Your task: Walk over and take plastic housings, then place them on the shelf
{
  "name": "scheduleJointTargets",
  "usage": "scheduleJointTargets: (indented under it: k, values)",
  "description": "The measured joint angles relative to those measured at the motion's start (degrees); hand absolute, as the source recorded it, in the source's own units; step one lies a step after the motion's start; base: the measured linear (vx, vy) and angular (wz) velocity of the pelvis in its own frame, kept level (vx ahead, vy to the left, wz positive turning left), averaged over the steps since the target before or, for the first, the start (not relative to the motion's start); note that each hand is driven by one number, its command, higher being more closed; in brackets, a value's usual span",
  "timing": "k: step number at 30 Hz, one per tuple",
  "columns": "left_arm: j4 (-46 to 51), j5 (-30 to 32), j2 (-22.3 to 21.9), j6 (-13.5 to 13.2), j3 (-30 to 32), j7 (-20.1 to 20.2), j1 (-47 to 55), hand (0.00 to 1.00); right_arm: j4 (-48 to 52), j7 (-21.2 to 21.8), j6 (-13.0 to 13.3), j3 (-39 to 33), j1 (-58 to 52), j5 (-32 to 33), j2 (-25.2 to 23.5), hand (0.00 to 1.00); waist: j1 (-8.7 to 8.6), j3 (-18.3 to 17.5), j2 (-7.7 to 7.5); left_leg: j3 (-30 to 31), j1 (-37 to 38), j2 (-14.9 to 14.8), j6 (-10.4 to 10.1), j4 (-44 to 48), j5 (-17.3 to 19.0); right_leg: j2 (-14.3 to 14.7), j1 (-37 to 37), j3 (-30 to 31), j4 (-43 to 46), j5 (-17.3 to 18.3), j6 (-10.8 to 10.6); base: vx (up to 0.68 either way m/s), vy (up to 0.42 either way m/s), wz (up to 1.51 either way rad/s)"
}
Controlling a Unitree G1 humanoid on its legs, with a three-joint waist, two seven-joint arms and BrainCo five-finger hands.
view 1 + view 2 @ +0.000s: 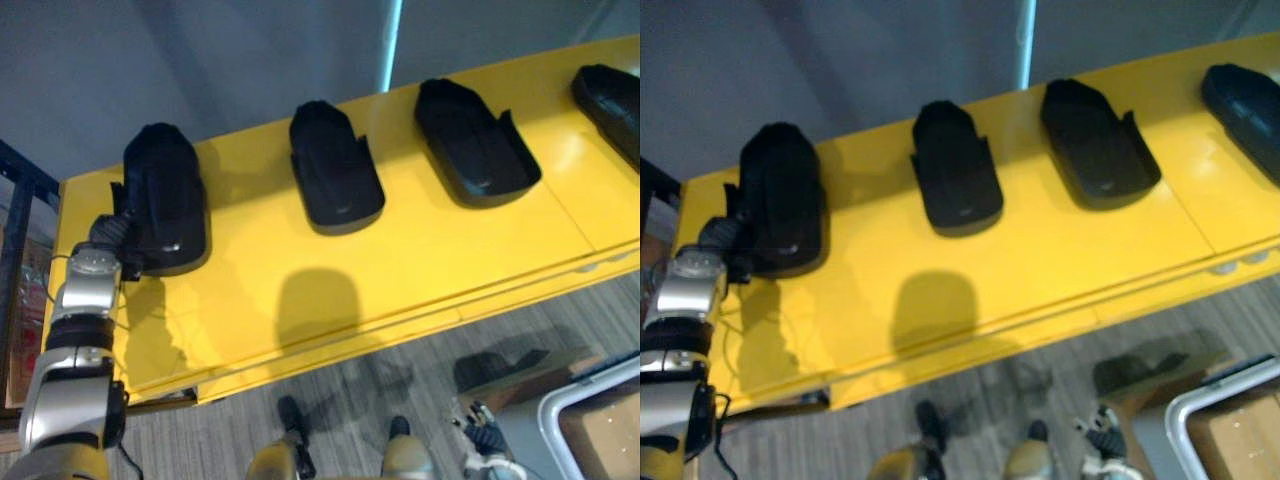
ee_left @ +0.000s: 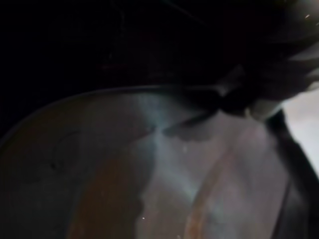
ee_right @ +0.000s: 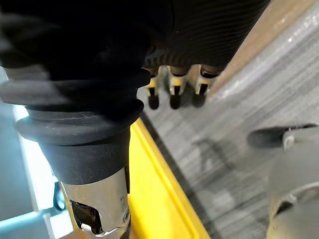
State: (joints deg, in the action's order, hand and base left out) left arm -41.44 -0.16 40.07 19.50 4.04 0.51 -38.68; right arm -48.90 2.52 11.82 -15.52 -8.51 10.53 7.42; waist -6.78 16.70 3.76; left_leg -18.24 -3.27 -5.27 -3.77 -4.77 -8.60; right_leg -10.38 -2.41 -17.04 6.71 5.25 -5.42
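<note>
Left hand [image 1: 114, 230] at the far-left housing [image 1: 165, 195] on the yellow shelf [image 1: 400, 270]; its grip cannot be told. The housing should sit flat, in line with the next housing [image 1: 335, 170]. Right hand [image 1: 482, 432] hangs relaxed.

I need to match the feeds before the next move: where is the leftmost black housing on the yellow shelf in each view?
Left eye view: leftmost housing in the upper left, at the left end of the shelf, left hand against it.
Right eye view: same spot, upper left.
Left wrist view: too dark to tell.
Right wrist view: floor and shelf edge instead.
Shared landmark: the yellow shelf.
</note>
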Motion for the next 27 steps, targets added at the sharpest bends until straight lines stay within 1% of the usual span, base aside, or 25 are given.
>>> scheduleJointTargets:
  k: [3, 5, 8, 11, 12, 14, 18, 22, 25, 27]
  values:
    - [0.0, 0.0, 0.0, -0.4, -0.1, 0.0, -1.1, 1.0, -0.2, 0.0, -0.9, 0.0, 0.3, 0.0, 0.9, 0.0, -0.13, 1.4, -0.05, -0.1, -0.9, -0.4, 0.0, 0.0, -0.3, 0.2, 1.6, 0.5, 1.4, 0.4, 0.1, -0.09, 0.013, -0.06]
    - [0.0, -0.7, 0.1, -0.4, 0.0, -0.1, -1.8, 1.0, -0.6, 0.0, -1.0, 0.0, 0.3, 0.0, 1.4, 0.0, 0.08, 2.2, -0.59, -0.9, -0.9, -0.7, -0.1, 0.0, -0.4, 0.3, 2.4, 1.5, 2.1, 0.3, -0.1, -0.06, 0.022, -0.17]
    - [0.0, -2.1, 0.2, -0.4, 0.0, -0.2, -3.1, 1.0, -0.9, 0.1, -1.0, 0.0, 0.2, 0.0, 1.5, 0.0, -0.18, 2.7, -1.41, -1.2, -0.9, -0.9, -0.1, -0.3, -0.6, 0.4, 2.7, 1.9, 2.1, 0.0, -0.5, -0.03, 0.014, -0.1]
    - [-0.1, -2.4, 0.2, -0.3, -0.1, -0.2, -4.4, 1.0, -1.0, 0.1, -1.0, 0.0, 0.2, 0.0, 1.5, 0.0, -0.23, 2.7, -1.47, -1.5, -2.0, -1.1, -0.1, -0.3, -0.8, 0.6, 4.3, 2.6, 2.6, -0.1, -0.6, -0.01, 0.01, -0.05]
    - [-0.2, -2.6, 0.2, -0.3, -0.1, -0.2, -4.7, 0.0, -1.0, 0.1, -1.0, 0.0, 0.2, 0.0, 1.5, 0.0, -0.24, 2.7, -1.51, -1.6, -2.2, -1.1, -0.1, -0.2, -0.9, 0.6, 4.5, 2.7, 2.7, -0.1, -0.6, 0.0, 0.0, 0.0]
    - [-0.3, -3.8, 0.2, -0.3, -0.2, -0.6, -5.3, 0.0, -1.5, 0.1, -1.0, 0.0, 0.2, 0.0, 1.6, 0.0, -0.26, 2.8, -1.58, -1.6, -2.1, -1.1, -0.1, 0.0, -1.0, 0.6, 4.5, 2.8, 2.7, -0.2, -0.6, 0.04, 0.002, -0.02]
    - [-0.7, -4.4, 0.1, -0.3, -0.2, -2.1, -5.4, 0.0, -1.6, 0.1, -0.9, 0.1, 0.3, 0.0, 1.6, 0.0, -0.34, 2.8, -1.59, -1.8, -1.9, -1.2, -0.2, 0.0, -1.0, 0.7, 4.5, 3.0, 2.7, -0.2, -0.6, 0.0, 0.0, -0.01]
    - [-1.2, -4.6, 0.1, -0.2, -0.1, -2.7, -5.7, 0.0, -1.7, 0.0, -0.9, 0.6, 0.3, 0.0, 1.6, 0.0, -0.34, 2.8, -1.62, -1.9, -1.8, -1.2, -0.2, 0.0, -1.0, 0.7, 4.4, 3.0, 2.6, -0.3, -0.6, 0.0, 0.0, 0.0]
    - [-2.8, -6.1, 0.1, 0.8, 0.3, -3.5, -6.6, 0.0, -1.7, 0.0, -0.9, 1.1, 0.4, 0.0, 1.6, 0.0, -0.29, 2.8, -1.64, -2.3, -1.5, -1.2, -0.2, -0.1, -1.0, 0.6, 4.3, 3.2, 2.6, -0.5, -0.6, 0.0, 0.012, -0.05]
    - [-4.4, -6.2, 0.1, 1.8, 0.4, -3.8, -6.8, 0.0, -2.0, 0.0, -0.9, 1.1, 0.3, 0.0, 1.4, 0.0, -0.35, 2.9, -1.88, -2.7, 0.0, -1.2, -0.2, -0.2, -1.0, 0.6, 2.7, 3.3, 1.8, -0.6, -0.8, 0.01, 0.013, -0.1]
